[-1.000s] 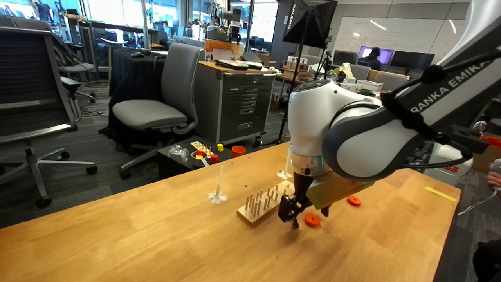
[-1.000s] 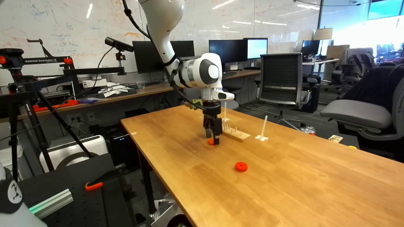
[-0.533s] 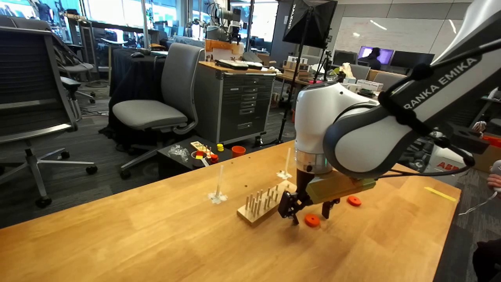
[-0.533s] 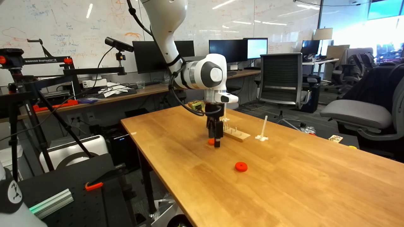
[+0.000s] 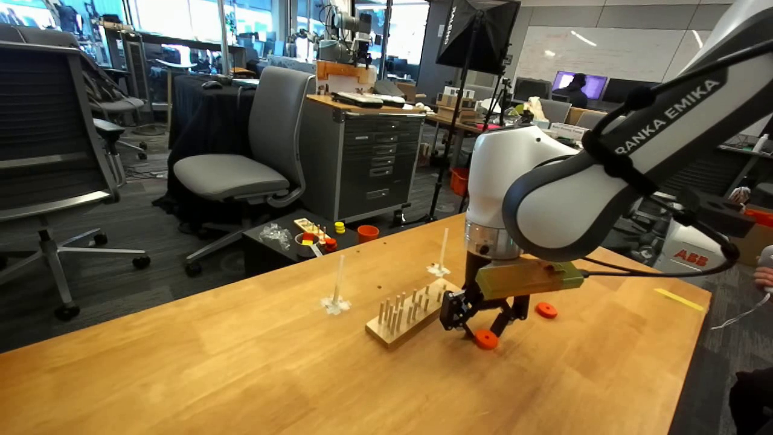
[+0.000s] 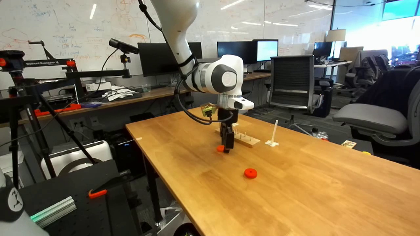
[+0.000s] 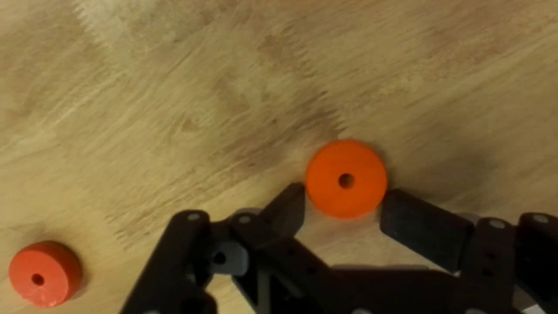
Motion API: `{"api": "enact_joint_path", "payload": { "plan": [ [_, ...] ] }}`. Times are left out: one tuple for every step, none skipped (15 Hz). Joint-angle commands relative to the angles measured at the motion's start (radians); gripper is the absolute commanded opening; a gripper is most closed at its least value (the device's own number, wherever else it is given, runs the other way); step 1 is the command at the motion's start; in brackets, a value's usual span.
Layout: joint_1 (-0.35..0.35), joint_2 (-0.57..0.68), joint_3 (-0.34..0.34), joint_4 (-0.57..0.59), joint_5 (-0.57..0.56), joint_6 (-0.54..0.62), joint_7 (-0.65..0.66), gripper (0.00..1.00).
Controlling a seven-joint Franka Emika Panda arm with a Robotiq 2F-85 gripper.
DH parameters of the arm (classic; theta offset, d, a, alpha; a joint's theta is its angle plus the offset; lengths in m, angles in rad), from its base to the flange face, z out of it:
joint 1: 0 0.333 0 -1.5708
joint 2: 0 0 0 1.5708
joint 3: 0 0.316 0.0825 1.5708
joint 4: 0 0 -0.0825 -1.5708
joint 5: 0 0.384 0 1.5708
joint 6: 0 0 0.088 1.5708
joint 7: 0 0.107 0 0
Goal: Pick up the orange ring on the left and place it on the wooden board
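Note:
The orange ring on the left lies flat at the tabletop, its round face and centre hole plain in the wrist view. My gripper has closed in from both sides, and its dark fingertips are closing by the ring's opposite edges, not yet gripping it. In an exterior view the gripper points straight down and partly covers the ring. The wooden board, studded with several upright pegs, lies just beside the gripper; in an exterior view the arm hides part of the board. It is outside the wrist view.
A second orange ring lies apart on the table, also seen in the wrist view as a ring. Two thin upright sticks are taped down, one stick and another stick behind the board. A low black table holds loose parts.
The fingers have drawn together from wide apart onto the ring. The arm has turned and shifted slightly toward the second ring's side, and the ring between the fingers has been nudged a little.

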Motion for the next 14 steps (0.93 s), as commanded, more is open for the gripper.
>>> {"api": "enact_joint_path", "payload": {
  "plan": [
    [-0.020,-0.017,0.013,-0.035,0.048,0.038,-0.036,0.22],
    [-0.021,-0.019,0.015,-0.037,0.055,0.039,-0.040,0.19],
    [-0.022,-0.019,0.016,-0.038,0.059,0.039,-0.043,0.21],
    [-0.025,-0.019,0.019,-0.037,0.066,0.030,-0.049,0.55],
    [-0.026,-0.020,0.022,-0.038,0.072,0.027,-0.056,0.48],
    [-0.021,-0.022,0.018,-0.039,0.071,0.026,-0.057,0.48],
    [-0.017,-0.023,0.016,-0.040,0.070,0.025,-0.058,0.54],
    [-0.014,-0.026,0.017,-0.040,0.069,0.021,-0.060,0.61],
    [-0.012,-0.026,0.017,-0.039,0.067,0.016,-0.060,0.70],
    [-0.008,-0.029,0.018,-0.040,0.065,0.013,-0.061,0.77],
    [-0.004,-0.031,0.018,-0.042,0.062,0.011,-0.061,0.85],
    [-0.001,-0.034,0.019,-0.044,0.061,0.012,-0.062,0.92],
    [0.001,-0.039,0.020,-0.050,0.061,0.014,-0.063,0.98],
    [0.004,-0.044,0.022,-0.056,0.062,0.014,-0.063,1.00]
  ]
}}
